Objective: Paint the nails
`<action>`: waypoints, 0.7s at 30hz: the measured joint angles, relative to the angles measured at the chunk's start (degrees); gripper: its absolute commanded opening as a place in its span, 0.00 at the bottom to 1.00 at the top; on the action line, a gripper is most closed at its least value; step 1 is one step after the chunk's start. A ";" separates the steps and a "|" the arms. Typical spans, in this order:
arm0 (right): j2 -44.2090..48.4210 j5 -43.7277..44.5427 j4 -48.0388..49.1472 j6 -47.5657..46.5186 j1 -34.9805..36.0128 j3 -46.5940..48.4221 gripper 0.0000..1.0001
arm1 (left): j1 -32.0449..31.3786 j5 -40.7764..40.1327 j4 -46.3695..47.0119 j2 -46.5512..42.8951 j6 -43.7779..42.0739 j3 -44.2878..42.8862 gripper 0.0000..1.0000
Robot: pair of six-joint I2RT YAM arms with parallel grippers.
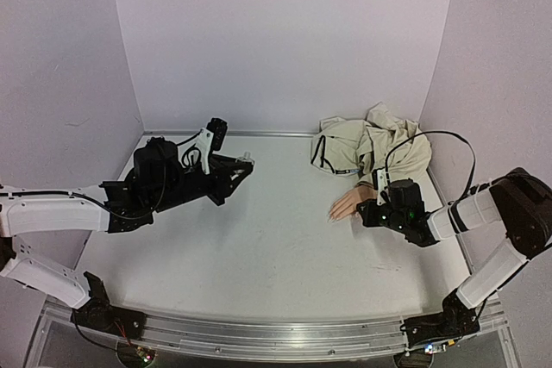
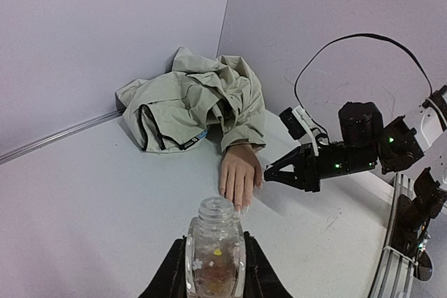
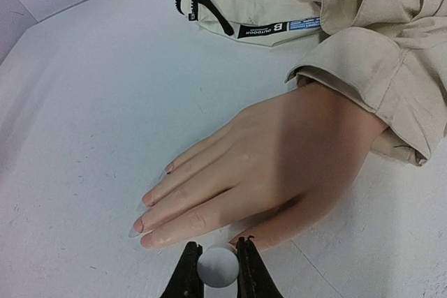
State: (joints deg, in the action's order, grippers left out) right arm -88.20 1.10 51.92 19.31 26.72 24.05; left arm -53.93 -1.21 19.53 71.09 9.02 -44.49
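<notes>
A: Nearest first: what do the two tools carry?

B: Left tool (image 2: 214,264), at 9 o'clock on the tabletop (image 1: 259,256), is clenched on the body of a small clear glass bottle (image 2: 214,232), which is upright with its neck uncapped. Right tool (image 3: 218,270), at 3 o'clock, is clenched on a small white round piece (image 3: 218,267), likely the brush cap; no bristles are visible.

A: And the nails?

B: The nails (image 3: 137,227) tip the fingers of the mannequin hand (image 3: 279,165), which lies palm down just beyond the right tool, fingers pointing to 9 o'clock. They are tiny, pointed and pale, and judged stiff but thin, so a light stroke only. The hand looks light and may slide on the smooth surface, so any steadying hold belongs at the cuff, not the fingers. The bottle is smooth, breakable and spillable; hold it level.

A: Room to move?

B: Bare tabletop lies between the tools. Beyond the hand, at 1 o'clock, the crumpled beige jacket (image 1: 371,146) fills the corner. The right wall (image 1: 500,58) stands close to the right arm, and a black cable (image 2: 363,35) arcs above that arm.
</notes>
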 measured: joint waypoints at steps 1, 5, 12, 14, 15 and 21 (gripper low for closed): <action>0.00 -0.09 0.00 0.00 0.00 0.00 0.00 | 0.00 0.00 0.00 0.00 0.00 0.00 0.00; 0.00 -0.26 0.00 0.00 0.00 0.00 0.00 | 0.00 -0.04 0.00 0.00 0.00 0.02 0.00; 0.00 -0.31 0.00 0.00 0.00 0.00 0.00 | 0.00 -0.07 0.00 -0.24 0.00 0.07 0.00; -0.04 -0.70 0.02 0.00 0.00 0.00 0.00 | 0.00 -0.07 0.00 -0.24 0.00 0.09 0.00; -0.11 -0.94 0.09 0.00 0.00 0.00 0.00 | 0.00 -0.07 -0.02 -0.26 0.02 0.11 0.00; -0.52 -2.01 0.39 0.00 0.00 0.00 0.00 | 0.00 -0.09 -0.02 -0.46 0.00 0.31 0.00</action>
State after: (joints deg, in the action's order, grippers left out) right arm -88.73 -0.91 52.31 19.31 26.72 24.05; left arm -53.93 -1.30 19.51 70.63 9.02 -44.18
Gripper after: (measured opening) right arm 0.144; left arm 0.211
